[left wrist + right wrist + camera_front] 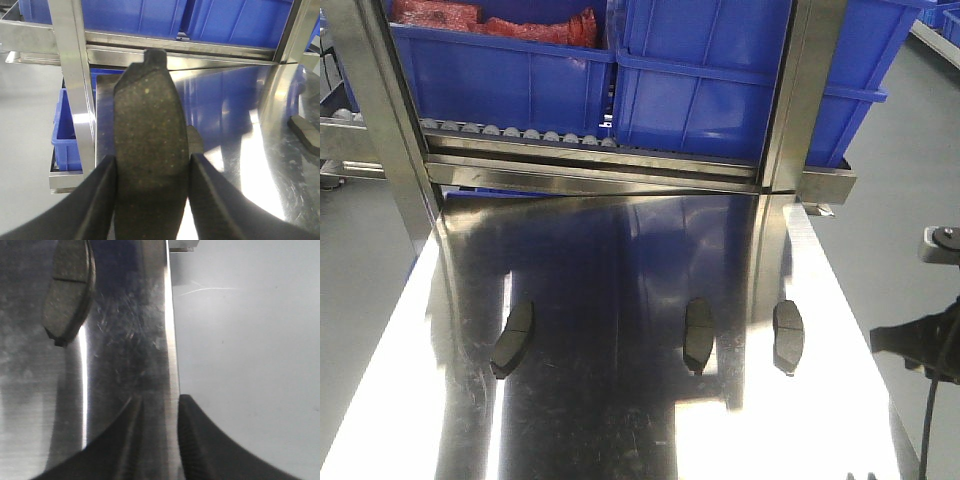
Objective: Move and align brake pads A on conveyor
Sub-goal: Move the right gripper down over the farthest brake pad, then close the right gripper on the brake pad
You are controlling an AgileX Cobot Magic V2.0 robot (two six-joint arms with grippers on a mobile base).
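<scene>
Lengthwise forward, brake pad (147, 130) in left gripper (152, 160).

Cropped, masked and blurred parts

Left wrist view: held brake pad (147, 110) soft with closeness, lower end cut by the bottom edge along with the clamping left gripper (151, 158); behind it a dark shape (196, 142), too masked to name; edge pad (306, 131) halved by the right border. Right wrist view: near pad (67, 295) clipped at the top, bases of the slightly parted right gripper (159, 400) lost below. Front view: blue bins (720, 90) cropped above, red contents (490, 20) unidentifiable.
</scene>
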